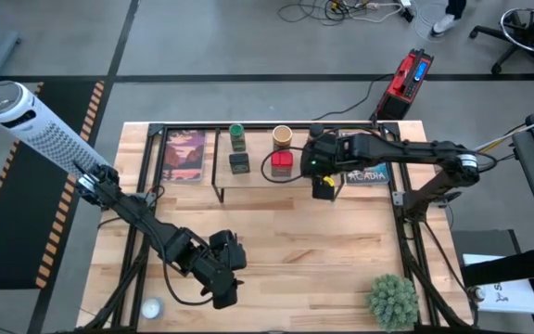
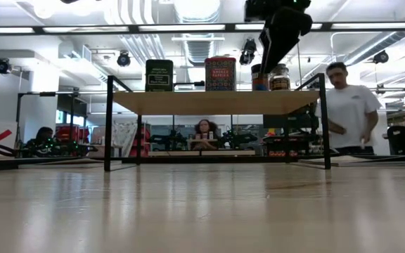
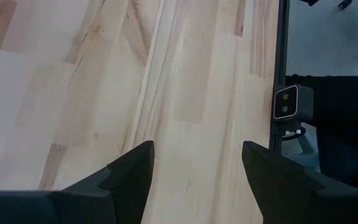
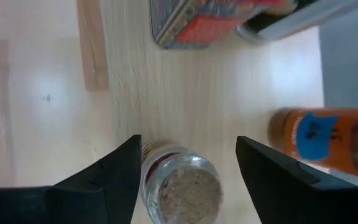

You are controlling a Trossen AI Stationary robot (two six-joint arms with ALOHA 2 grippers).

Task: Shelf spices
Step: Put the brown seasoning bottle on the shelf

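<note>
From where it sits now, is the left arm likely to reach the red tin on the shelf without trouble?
Probably not easily. The left claw sits open at the table's near edge, while the red tin stands on the shelf at the far side, and the right claw hovers right beside it.

I'm seeing the low light-wood shelf (image 2: 216, 102) on black legs carrying the spices upright in a row: a green-lidded jar (image 1: 237, 135) behind a small black box (image 2: 159, 75), a tan round jar (image 1: 282, 137) behind a red square tin (image 2: 220, 74), then a dark-capped brown bottle (image 4: 316, 140) beside a tiny clear jar (image 4: 182, 186).
</note>
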